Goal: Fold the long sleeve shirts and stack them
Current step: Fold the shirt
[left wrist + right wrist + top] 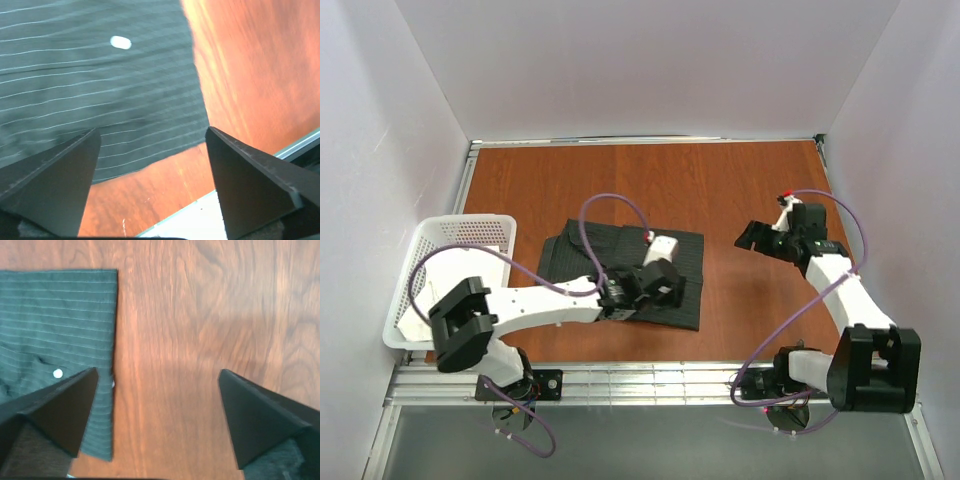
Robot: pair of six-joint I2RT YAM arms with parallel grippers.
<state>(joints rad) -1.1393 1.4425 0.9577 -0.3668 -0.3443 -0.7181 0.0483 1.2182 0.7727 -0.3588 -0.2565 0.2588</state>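
Charcoal pinstriped shirt (555,258) lies folded flat (one pale button (120,42) showing).

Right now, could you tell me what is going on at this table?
Two robot arms are working on a dark pinstriped shirt, which lies folded into a rough rectangle in the middle of the table. The left gripper hovers open over the shirt's near right corner, holding nothing. The right gripper, also open, hangs over bare wood just right of the shirt. A white basket sits at the table's left edge.
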